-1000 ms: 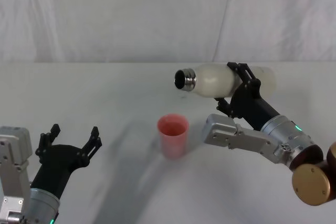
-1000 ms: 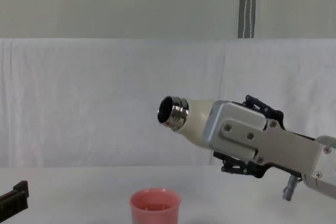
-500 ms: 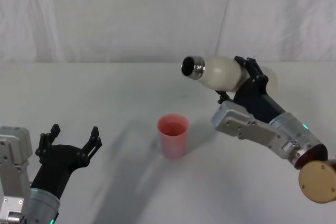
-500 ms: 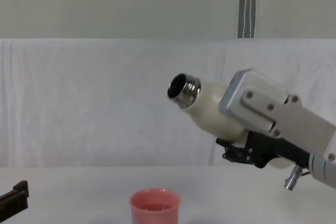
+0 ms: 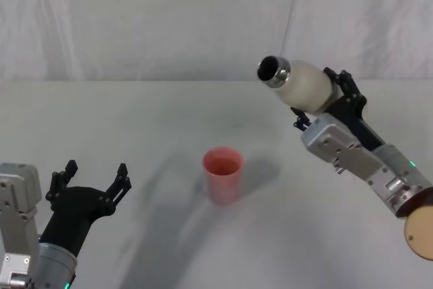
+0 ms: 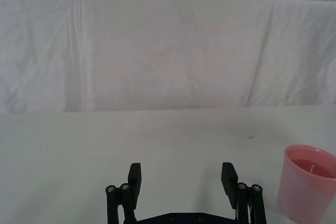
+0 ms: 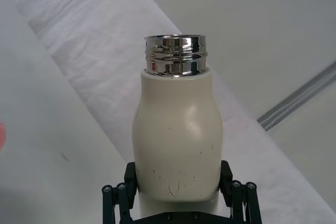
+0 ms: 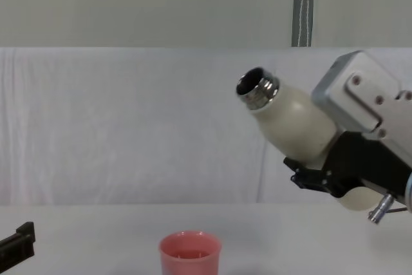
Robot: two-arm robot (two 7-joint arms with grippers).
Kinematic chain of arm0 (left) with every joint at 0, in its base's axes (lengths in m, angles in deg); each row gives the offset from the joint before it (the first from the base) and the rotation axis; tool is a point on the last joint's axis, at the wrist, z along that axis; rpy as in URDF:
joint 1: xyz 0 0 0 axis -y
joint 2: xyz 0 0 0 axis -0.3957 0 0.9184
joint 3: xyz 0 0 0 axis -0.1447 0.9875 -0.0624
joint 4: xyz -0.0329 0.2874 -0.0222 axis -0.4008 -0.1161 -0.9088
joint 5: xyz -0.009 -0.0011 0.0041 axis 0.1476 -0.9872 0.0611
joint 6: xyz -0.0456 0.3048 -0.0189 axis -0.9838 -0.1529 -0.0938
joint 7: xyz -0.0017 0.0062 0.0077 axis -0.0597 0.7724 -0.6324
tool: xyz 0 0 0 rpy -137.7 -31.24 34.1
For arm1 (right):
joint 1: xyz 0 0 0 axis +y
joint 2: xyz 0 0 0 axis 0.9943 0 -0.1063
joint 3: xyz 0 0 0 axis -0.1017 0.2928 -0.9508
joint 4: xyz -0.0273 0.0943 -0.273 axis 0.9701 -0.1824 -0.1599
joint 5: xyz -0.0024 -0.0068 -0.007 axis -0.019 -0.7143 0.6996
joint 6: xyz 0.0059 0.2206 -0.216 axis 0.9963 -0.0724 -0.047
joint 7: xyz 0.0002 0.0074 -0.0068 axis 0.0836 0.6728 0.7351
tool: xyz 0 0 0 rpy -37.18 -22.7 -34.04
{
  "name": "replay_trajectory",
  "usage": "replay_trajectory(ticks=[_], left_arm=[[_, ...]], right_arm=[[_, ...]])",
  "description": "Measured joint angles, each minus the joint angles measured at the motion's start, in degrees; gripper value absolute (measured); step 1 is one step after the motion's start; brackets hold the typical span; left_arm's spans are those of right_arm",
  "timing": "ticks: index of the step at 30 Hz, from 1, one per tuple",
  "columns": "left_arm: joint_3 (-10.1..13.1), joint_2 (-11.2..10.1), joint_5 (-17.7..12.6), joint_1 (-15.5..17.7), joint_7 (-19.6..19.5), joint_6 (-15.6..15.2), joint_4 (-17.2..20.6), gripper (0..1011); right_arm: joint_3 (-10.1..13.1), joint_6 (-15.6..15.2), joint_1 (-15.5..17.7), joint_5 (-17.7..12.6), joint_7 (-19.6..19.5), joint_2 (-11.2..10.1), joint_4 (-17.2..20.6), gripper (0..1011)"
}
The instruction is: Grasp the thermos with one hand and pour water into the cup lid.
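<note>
Change: the thermos (image 5: pixel 304 85) has swung up from near-level, mouth above the cup lid (image 5: pixel 222 173), to a raised tilt, and has drawn back toward the robot's right.
Meaning: the pour looks finished; liquid sits in the cup lid, and righting the bottle seems the step in hand.
Right gripper (image 5: pixel 329 103): closed around the thermos body, holding it in the air, fingers on both flanks in the right wrist view.
Thermos axis: slanted, silver neck (image 8: pixel 257 88) up and toward the robot's left, base low behind the gripper.
Cup lid: upright on the table (image 5: pixel 135 140), below and left of the right gripper, well apart.
Left gripper (image 5: pixel 91 179): spread wide, holding nothing, parked low; cup lid off to its right.
</note>
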Motion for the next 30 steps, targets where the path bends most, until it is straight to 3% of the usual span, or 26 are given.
replay_trajectory(ticks=[12, 17, 30], left_arm=[[0.00, 0.00, 0.00, 0.00, 0.00, 0.00, 0.00, 1001], [0.00, 0.00, 0.00, 0.00, 0.00, 0.00, 0.00, 1001], [0.00, 0.00, 0.00, 0.00, 0.00, 0.00, 0.00, 1001]], right_arm=[[4.08, 0.10, 2.15, -6.16, 1.21, 1.16, 0.68, 950], [7.22, 0.18, 3.81, -11.28, 1.80, 2.57, 0.95, 950], [12.83, -1.51, 6.64, -21.09, 4.05, 5.05, 1.47, 950]])
